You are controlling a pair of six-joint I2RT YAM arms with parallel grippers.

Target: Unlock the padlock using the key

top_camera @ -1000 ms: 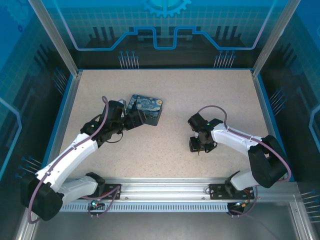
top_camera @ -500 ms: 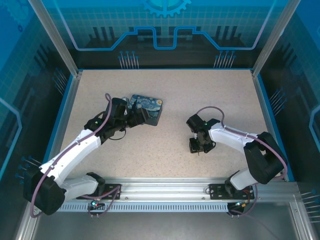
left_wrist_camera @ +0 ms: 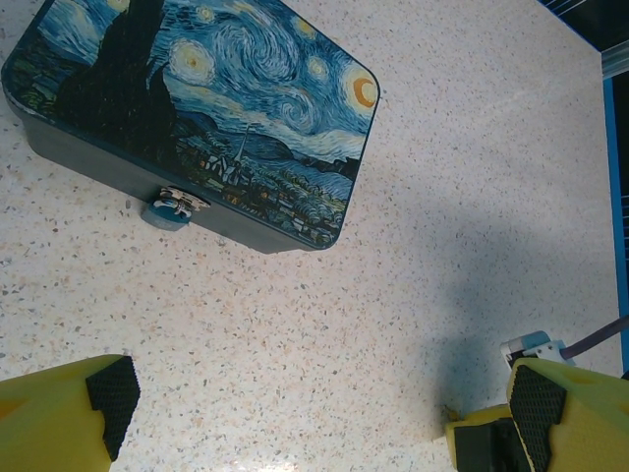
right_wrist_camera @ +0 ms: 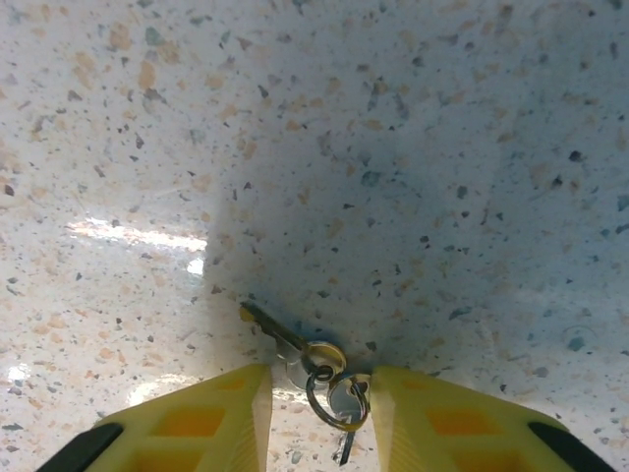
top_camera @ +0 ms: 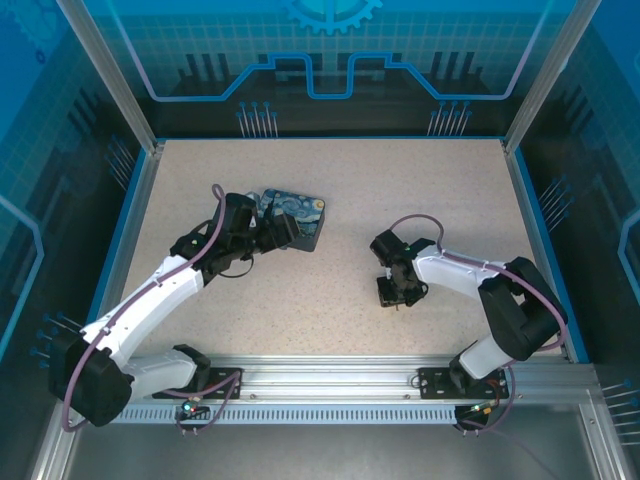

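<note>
While the key [right_wrist_camera: 280, 332] lies flat on the speckled tabletop [right_wrist_camera: 413, 147], well to the right of the starry-night tin [top_camera: 298, 216], its ring [right_wrist_camera: 329, 395] sits between the yellow fingers [right_wrist_camera: 197, 423] of the right gripper [right_wrist_camera: 320, 393]. Its jaws have drawn in around the ring over the last second. A sliver of tabletop still shows beside the ring, so I judge them narrowed but not yet clamped on the key. The padlock [left_wrist_camera: 172, 208] hangs at the clasp on the tin's front wall, touching it, too small to say more of it. Just in front of the tin, the left gripper [left_wrist_camera: 324, 418] hovers with jaws spread fully wide, holding nothing. That arm has crept a little closer to the tin's near-left corner, while the right wrist has barely shifted. Taken together, the pick-up of the key looks about to finish, and the left arm seems placed to steady the tin or padlock. Carrying the key across to the tin and finding the keyhole are not yet done.
</note>
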